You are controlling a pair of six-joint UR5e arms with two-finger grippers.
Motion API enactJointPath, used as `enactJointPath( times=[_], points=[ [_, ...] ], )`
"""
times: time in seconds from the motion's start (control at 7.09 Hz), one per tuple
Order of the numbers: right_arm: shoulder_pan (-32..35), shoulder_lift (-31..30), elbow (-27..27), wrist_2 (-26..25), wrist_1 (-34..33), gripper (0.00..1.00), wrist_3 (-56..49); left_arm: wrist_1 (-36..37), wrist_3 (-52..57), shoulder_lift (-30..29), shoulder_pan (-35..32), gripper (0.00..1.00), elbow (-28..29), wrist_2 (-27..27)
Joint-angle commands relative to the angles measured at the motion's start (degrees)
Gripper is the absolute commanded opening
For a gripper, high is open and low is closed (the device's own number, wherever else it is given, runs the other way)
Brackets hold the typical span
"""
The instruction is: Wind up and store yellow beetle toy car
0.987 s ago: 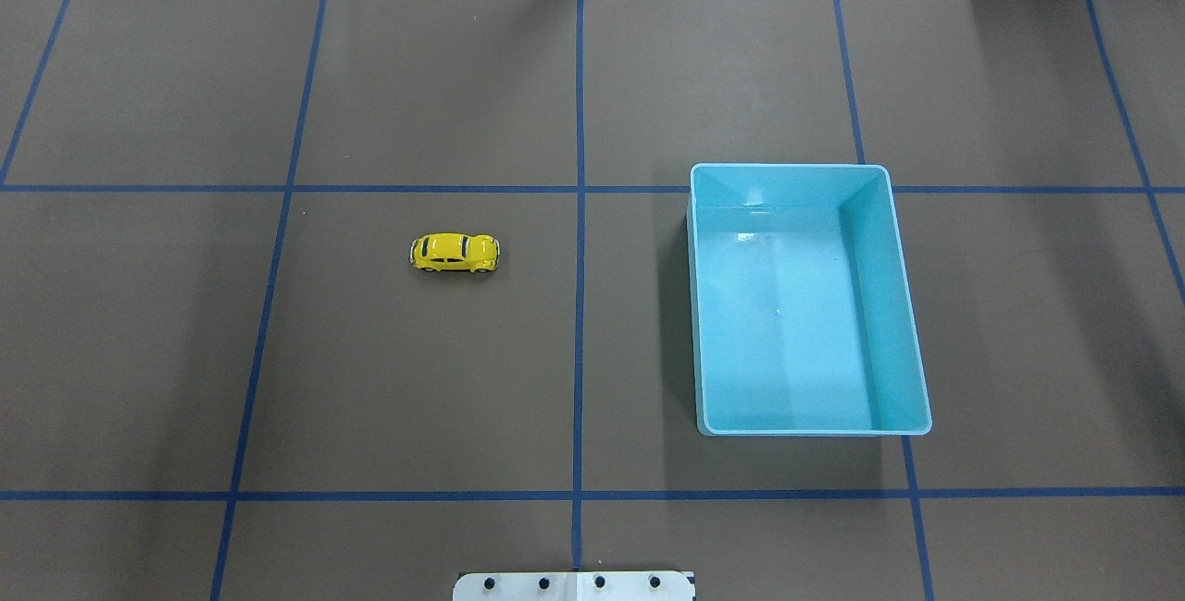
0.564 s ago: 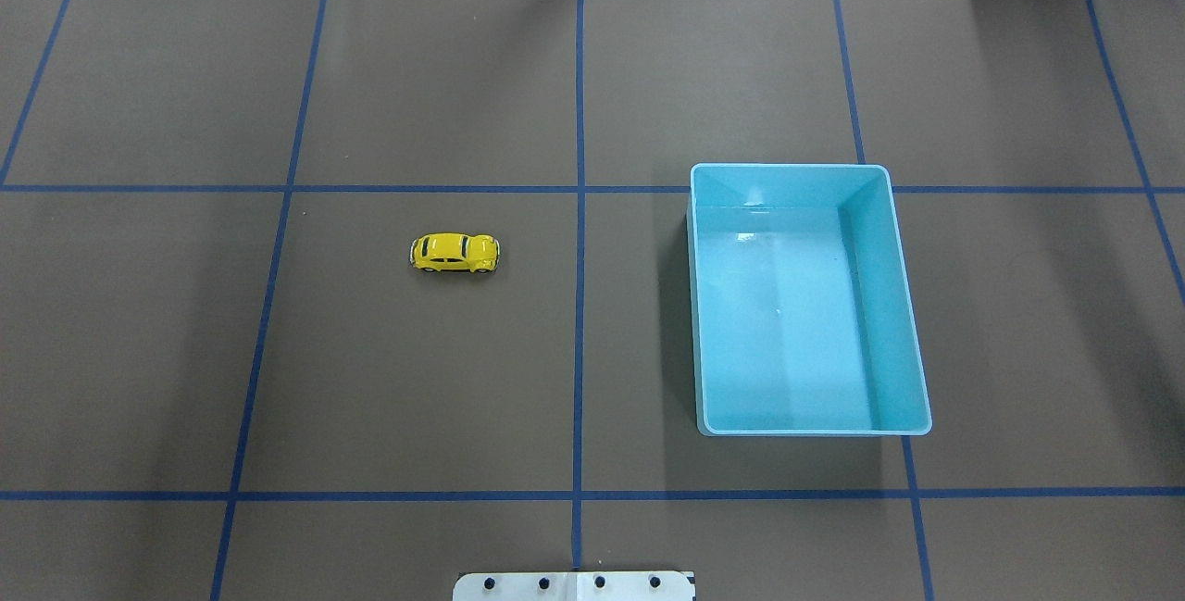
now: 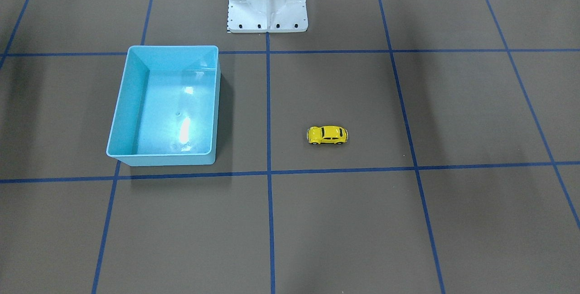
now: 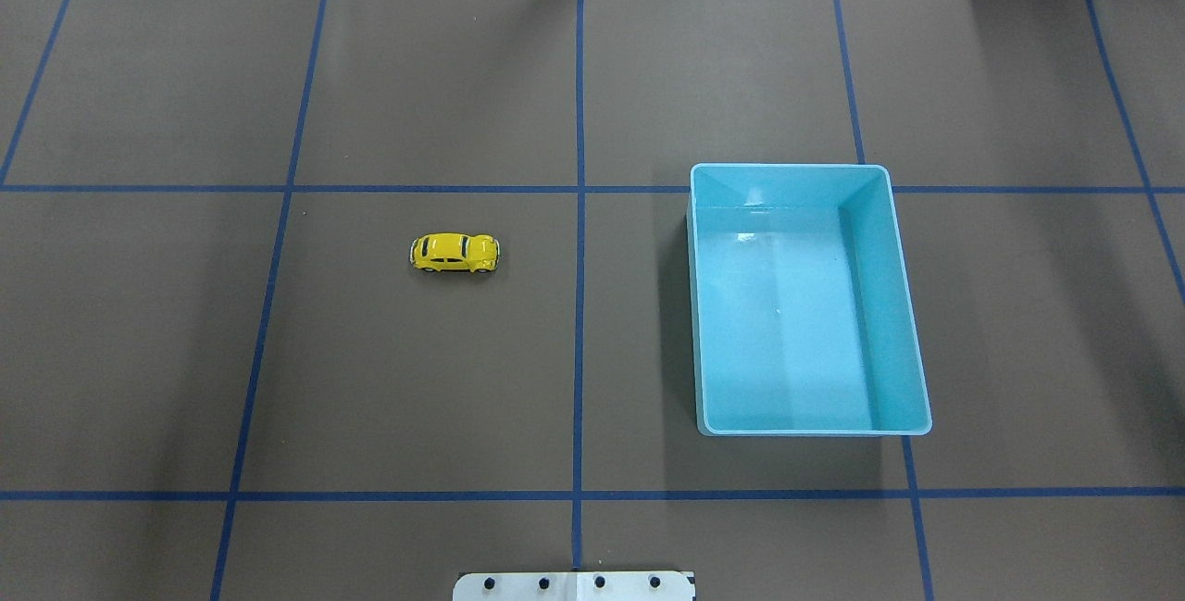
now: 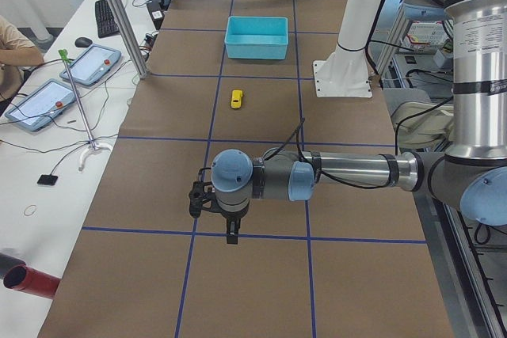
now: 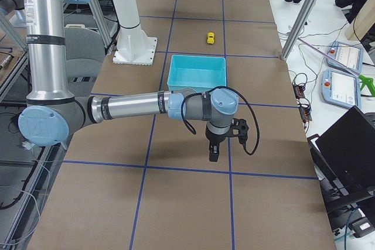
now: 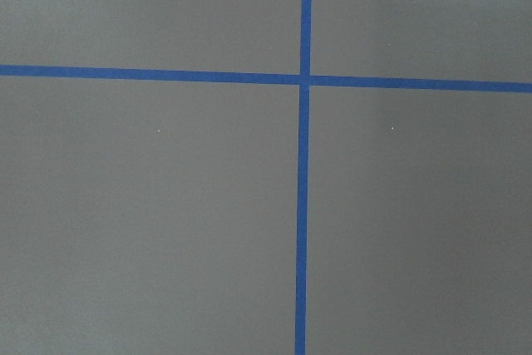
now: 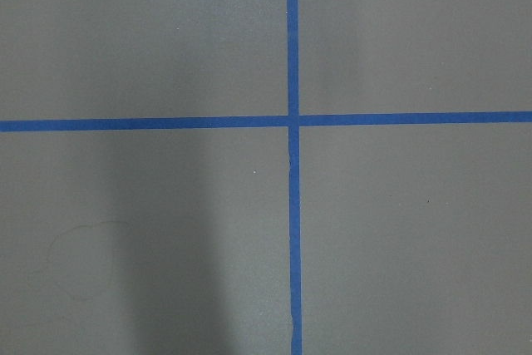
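Small glossy yellow beetle toy car (image 4: 455, 253): stands on its wheels on the brown, blue-taped table (image 4: 417, 379), left of centre, untouched. Judged light, rigid, slick and apt to roll; best pinched across its flanks, between the wheels.

Light-blue open plastic bin (image 4: 790, 168): well apart, on its right.

Left gripper (image 5: 230, 235) and right gripper (image 6: 214, 155): at opposite table ends, far from the car, pointing down over the table. Nothing is seen in either. Finger spacing cannot be told.

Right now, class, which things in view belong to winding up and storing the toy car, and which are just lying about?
Job in hand:
yellow beetle toy car
light-blue bin, likely where it gets stored

Lying about:
tablets
keyboard
laptop
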Motion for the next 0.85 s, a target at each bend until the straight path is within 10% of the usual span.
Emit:
enactJointPath(
  times=[0.0, 0.71],
  points=[
    [0.00, 0.08, -0.06, 0.01, 0.00, 1.00, 0.00, 0.10, 0.11, -2.40, 2.31, 1.00, 0.43, 0.12],
    [0.09, -0.01, 0.03, 0.10, 0.00, 1.00, 0.00, 0.63, -0.33, -10.12, 15.72, 1.00, -4.92, 2.21]
  ],
)
